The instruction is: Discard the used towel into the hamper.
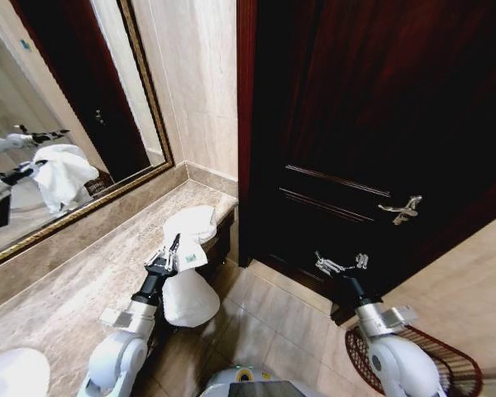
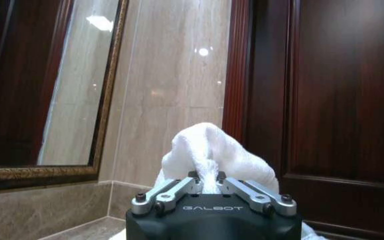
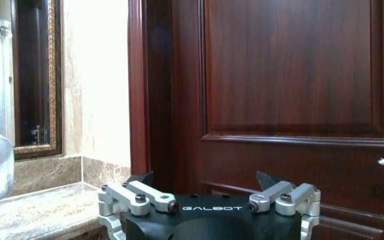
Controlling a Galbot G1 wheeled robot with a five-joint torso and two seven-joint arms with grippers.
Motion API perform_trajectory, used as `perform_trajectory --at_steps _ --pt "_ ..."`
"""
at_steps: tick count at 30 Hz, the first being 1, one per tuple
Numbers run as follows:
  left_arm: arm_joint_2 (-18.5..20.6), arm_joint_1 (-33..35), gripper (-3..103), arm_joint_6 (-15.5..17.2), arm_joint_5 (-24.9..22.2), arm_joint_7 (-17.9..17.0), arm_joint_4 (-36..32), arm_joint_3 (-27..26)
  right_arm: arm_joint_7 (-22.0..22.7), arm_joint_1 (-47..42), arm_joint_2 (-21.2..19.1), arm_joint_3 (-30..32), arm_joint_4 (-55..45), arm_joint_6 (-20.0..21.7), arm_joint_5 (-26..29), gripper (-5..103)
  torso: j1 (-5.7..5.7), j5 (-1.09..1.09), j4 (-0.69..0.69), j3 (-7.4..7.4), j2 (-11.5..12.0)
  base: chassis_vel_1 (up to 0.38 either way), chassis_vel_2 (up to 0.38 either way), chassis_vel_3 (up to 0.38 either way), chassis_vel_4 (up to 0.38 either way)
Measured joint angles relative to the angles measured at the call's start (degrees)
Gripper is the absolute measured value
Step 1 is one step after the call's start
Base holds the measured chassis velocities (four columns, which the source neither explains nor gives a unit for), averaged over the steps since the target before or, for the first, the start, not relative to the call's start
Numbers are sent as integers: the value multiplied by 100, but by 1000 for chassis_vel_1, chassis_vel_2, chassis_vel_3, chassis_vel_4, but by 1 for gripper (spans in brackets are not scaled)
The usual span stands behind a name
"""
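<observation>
Towel (image 1: 188, 273) is pinched in your left gripper (image 1: 167, 258) above the counter (image 1: 83, 273); carry it high toward the hamper (image 1: 446, 364), right gripper (image 1: 341, 265) wide open.

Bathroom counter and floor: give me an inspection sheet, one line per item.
Surface: stone counter under a framed mirror, running to a corner by the door.
Job's things: white towel held over the counter's end, part hanging past the edge; hamper on the floor at the robot's right, partly behind the right arm.
Clutter: a white object at the counter's near end, cut off by the view's edge.
Grippers: left gripper shut on the towel; right gripper open, in front of the door, holding nothing.
Cables: nothing seen.
Surroundings: dark wooden door with a metal handle, tiled walls and floor.
</observation>
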State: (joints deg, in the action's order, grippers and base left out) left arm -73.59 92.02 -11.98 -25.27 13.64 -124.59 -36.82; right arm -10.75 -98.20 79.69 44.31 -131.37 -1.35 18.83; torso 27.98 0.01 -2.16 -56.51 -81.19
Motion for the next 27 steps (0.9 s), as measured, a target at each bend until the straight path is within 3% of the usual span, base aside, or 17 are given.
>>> perform_trajectory --at_steps 27 --pt "4 -31 5 -97 21 47 64 10 -44 -27 -11 -20 -5 3 -32 100 0 -1 -1 0 0 36 -30 -38 31"
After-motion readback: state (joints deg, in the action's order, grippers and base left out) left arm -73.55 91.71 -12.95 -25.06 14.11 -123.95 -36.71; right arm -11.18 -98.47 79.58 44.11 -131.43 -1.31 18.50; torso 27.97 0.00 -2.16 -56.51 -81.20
